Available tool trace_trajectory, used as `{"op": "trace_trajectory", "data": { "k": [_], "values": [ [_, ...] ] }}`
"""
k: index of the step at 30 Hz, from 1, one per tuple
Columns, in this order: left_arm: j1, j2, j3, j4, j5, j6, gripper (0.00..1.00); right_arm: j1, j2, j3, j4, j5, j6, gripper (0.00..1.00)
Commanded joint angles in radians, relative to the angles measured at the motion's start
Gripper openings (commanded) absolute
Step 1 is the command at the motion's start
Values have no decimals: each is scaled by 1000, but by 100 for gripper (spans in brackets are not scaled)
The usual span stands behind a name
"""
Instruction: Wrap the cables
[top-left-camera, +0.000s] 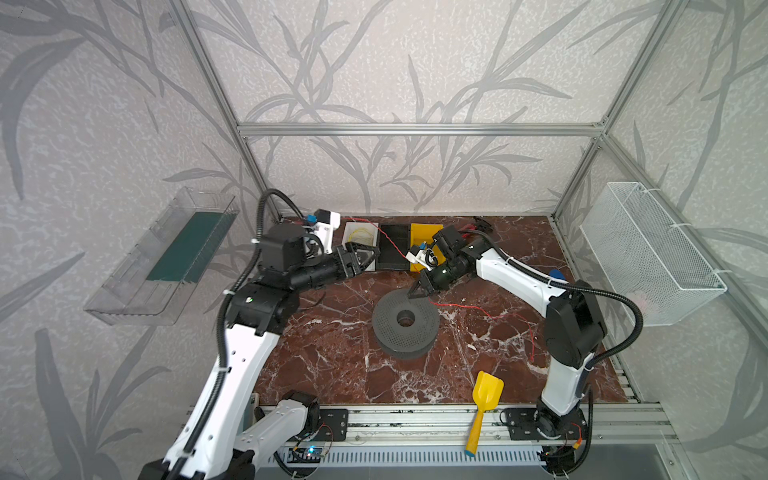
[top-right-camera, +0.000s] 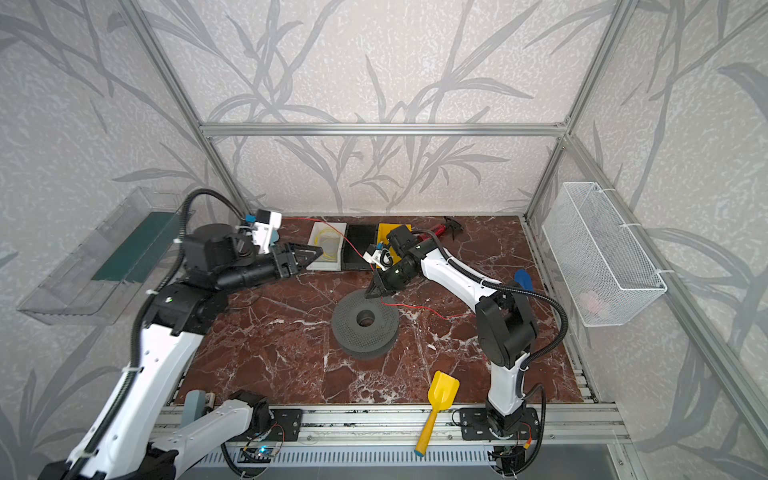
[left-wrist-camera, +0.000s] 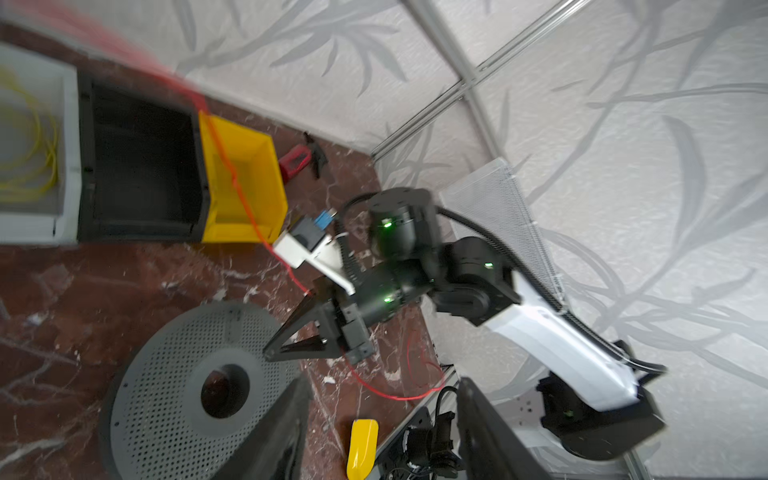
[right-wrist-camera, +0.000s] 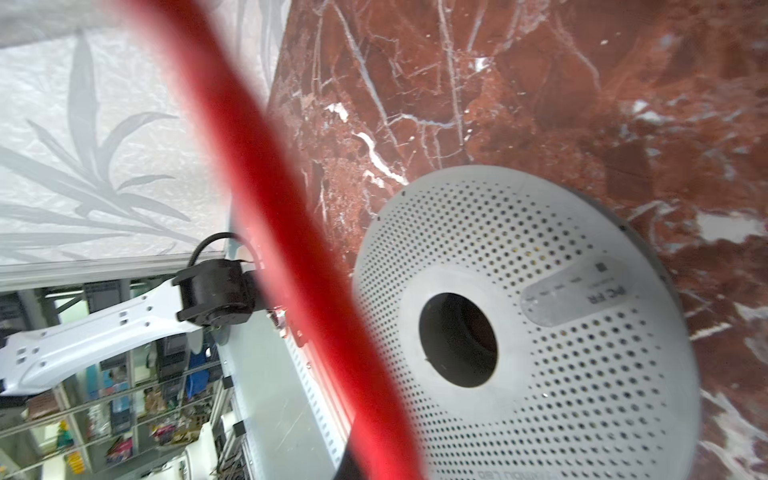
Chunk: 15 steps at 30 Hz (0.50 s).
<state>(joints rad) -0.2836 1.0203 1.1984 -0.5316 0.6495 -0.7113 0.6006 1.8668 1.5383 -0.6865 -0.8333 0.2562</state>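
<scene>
Red cable (top-left-camera: 461, 306) crosses clenched right fingers (top-left-camera: 419, 289) by grey spool (top-left-camera: 390, 336); left fingers (left-wrist-camera: 278, 436) parted, empty, beside white tray (top-right-camera: 326, 266) holding yellow cable (left-wrist-camera: 52, 162).

A thin red cable (top-left-camera: 465, 307) runs loosely in the air from behind and left of the grey spool (top-left-camera: 386, 328) down to its back rim. From there it trails slack over the counter (top-left-camera: 332, 353) to the spool's right. A thin yellow cable (top-left-camera: 360, 240) lies loosely coiled behind the spool, well apart from it.
</scene>
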Motion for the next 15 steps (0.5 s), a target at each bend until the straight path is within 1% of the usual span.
{"op": "trace_trajectory", "data": {
  "k": [1,2,5,8,11,13,15],
  "values": [
    [-93,-11,-120,238,-146,-75,54,11,-55,15,58,-141,62,0],
    [-123,2,-155,275,-176,-77,54,14,-61,12,80,-167,78,0],
    [-172,51,-217,364,-199,-82,49,16,-91,-15,166,-223,130,0],
    [-180,59,-260,397,-243,-59,49,16,-119,-22,182,-244,141,0],
    [-177,44,-304,482,-257,-28,52,18,-135,-34,195,-278,151,0],
    [-176,38,-309,508,-271,6,55,22,-143,-56,234,-322,181,0],
    [-174,42,-295,509,-281,36,56,26,-149,-87,294,-370,221,0]
  ]
}}
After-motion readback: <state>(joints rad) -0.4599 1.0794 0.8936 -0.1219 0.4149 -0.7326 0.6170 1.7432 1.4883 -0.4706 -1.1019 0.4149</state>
